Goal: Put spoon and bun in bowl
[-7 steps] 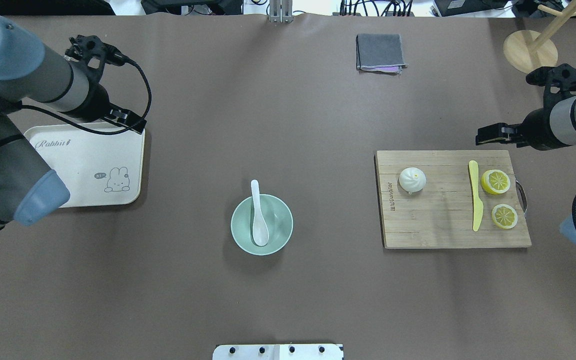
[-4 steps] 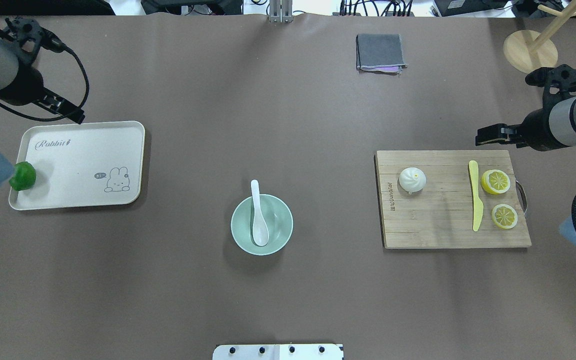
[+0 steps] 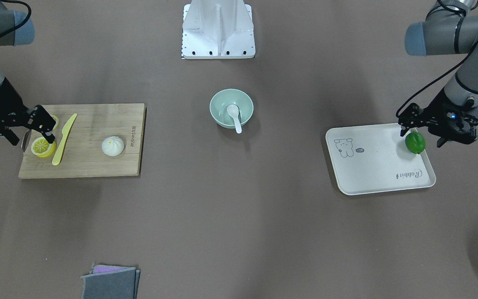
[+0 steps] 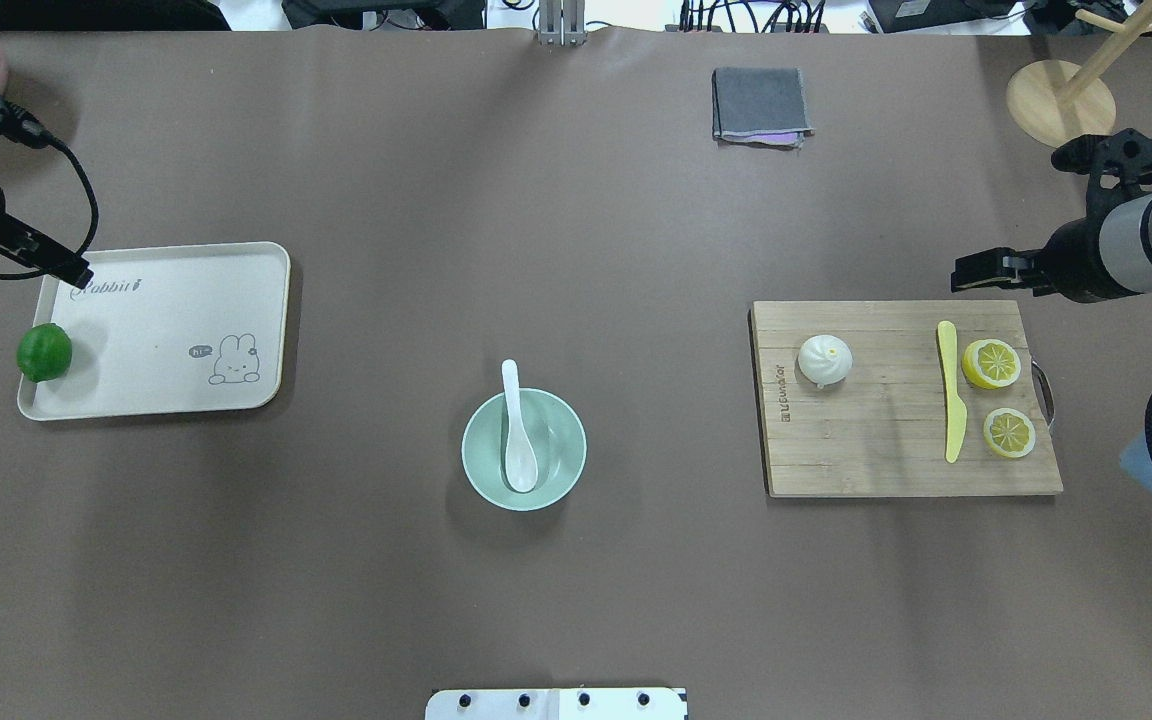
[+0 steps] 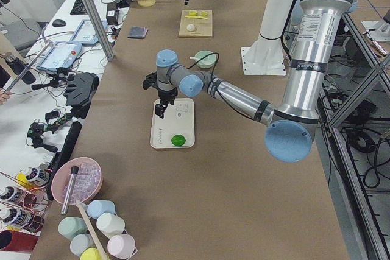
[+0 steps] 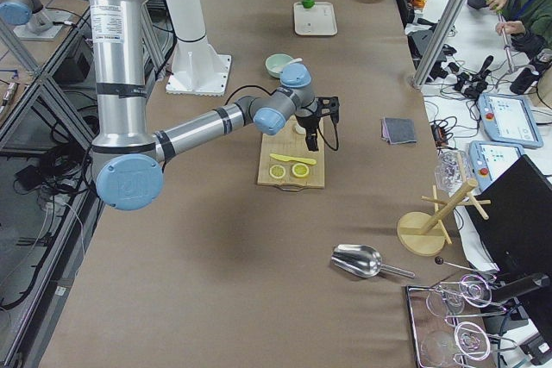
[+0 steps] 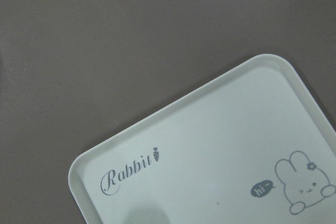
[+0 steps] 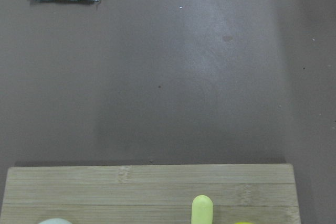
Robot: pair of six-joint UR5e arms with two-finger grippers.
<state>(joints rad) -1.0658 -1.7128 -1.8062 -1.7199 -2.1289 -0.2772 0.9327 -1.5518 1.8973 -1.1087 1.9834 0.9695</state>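
As left pincer [image 3: 403, 124] hovers, over tray [image 3: 371, 174] (seemingly)

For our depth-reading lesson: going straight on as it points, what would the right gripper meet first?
The right gripper would probably meet the cutting board near the rounded end of the yellow knife; depth is unclear, perhaps bare table instead.

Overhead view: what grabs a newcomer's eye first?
Mid-table, the pale green bowl holds the white spoon, handle over the rim. To its right a wooden board carries the bun, a yellow knife and lemon slices; far left, a green lime sits on the tray.
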